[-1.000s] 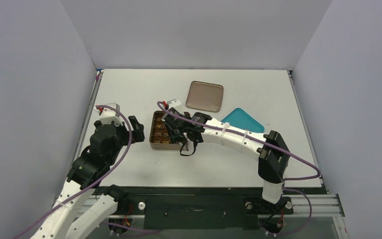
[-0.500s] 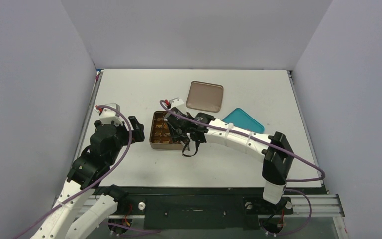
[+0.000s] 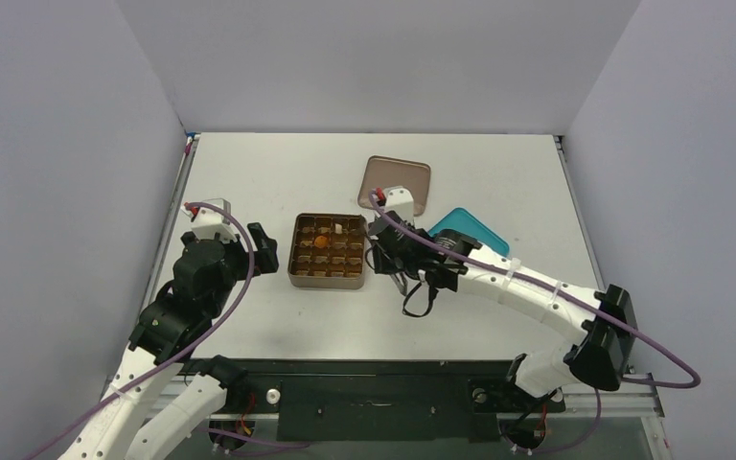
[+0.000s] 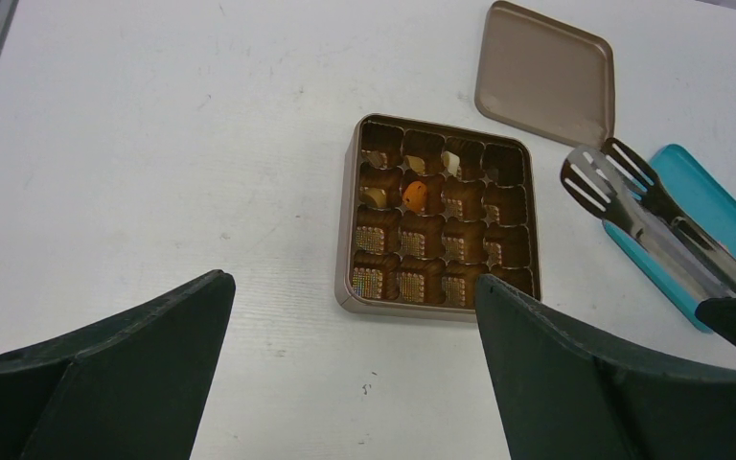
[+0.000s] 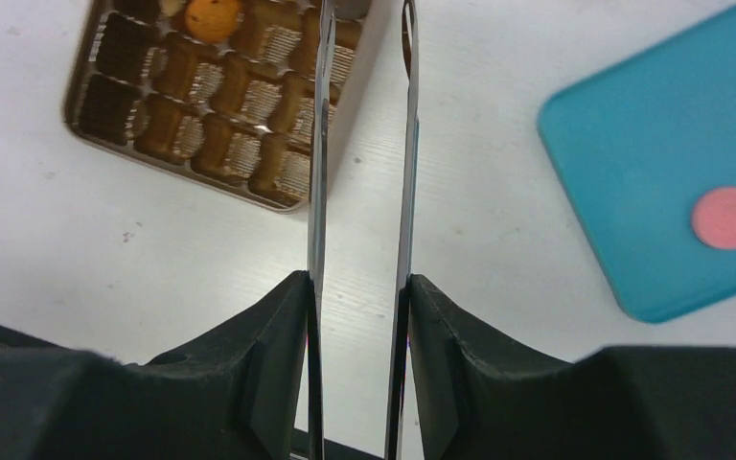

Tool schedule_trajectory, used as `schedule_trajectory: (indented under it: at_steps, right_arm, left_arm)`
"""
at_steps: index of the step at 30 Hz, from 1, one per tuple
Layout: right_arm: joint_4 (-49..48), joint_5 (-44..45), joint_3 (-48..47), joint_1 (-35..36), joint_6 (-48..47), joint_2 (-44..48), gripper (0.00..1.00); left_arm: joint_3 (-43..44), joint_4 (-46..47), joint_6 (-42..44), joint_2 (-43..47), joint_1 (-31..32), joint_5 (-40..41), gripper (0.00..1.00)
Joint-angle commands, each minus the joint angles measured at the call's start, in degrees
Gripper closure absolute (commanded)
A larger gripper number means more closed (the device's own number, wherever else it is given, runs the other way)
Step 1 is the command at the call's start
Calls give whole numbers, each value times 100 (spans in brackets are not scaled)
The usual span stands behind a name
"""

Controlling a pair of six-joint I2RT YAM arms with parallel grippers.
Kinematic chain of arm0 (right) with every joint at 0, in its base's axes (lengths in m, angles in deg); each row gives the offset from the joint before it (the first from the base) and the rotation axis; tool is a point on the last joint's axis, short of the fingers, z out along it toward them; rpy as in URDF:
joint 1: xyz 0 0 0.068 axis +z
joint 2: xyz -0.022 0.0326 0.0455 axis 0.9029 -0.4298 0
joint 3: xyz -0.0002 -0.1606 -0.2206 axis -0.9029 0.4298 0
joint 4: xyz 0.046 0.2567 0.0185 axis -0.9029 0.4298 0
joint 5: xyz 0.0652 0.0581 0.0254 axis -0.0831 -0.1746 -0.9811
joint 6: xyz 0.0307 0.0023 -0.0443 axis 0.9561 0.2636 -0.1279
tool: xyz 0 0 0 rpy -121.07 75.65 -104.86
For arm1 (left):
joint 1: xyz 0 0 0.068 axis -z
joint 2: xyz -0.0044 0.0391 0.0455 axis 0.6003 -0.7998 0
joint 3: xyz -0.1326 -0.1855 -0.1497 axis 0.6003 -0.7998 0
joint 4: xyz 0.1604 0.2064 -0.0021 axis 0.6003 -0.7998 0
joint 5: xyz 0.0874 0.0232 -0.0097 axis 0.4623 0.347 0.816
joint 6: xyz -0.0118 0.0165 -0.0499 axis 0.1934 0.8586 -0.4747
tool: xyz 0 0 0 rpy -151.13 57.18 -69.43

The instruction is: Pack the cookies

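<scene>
White table between grey walls, gridded tin open at centre, orange cookie sits in a second-row cell, pink cookie lies on teal plate, right gripper clamps metal tongs beside tin, left gripper hovers near, fingers spread wide, empty.

Between tin and plate, tongs block passage.

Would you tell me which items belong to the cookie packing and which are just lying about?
In use: orange round cookie, pink round cookie, cream cookie, square brown gridded tin, teal square plate, slotted steel tongs.
Lying about: flat brown lid.
</scene>
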Motion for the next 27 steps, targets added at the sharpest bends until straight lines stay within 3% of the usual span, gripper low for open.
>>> schedule_trajectory:
  at_steps: [1,16,27]
  right_arm:
    - [4,419,525,-326,272,760,63]
    - [880,927,1987,-1389,730,2383,62]
    - [999,881,2792,-1901,915,2794,59]
  left_arm:
    - [39,268,30,12,-24,21,3]
    - [31,296,22,78,-24,-49,3]
    - [27,317,21,134,-24,-127,3]
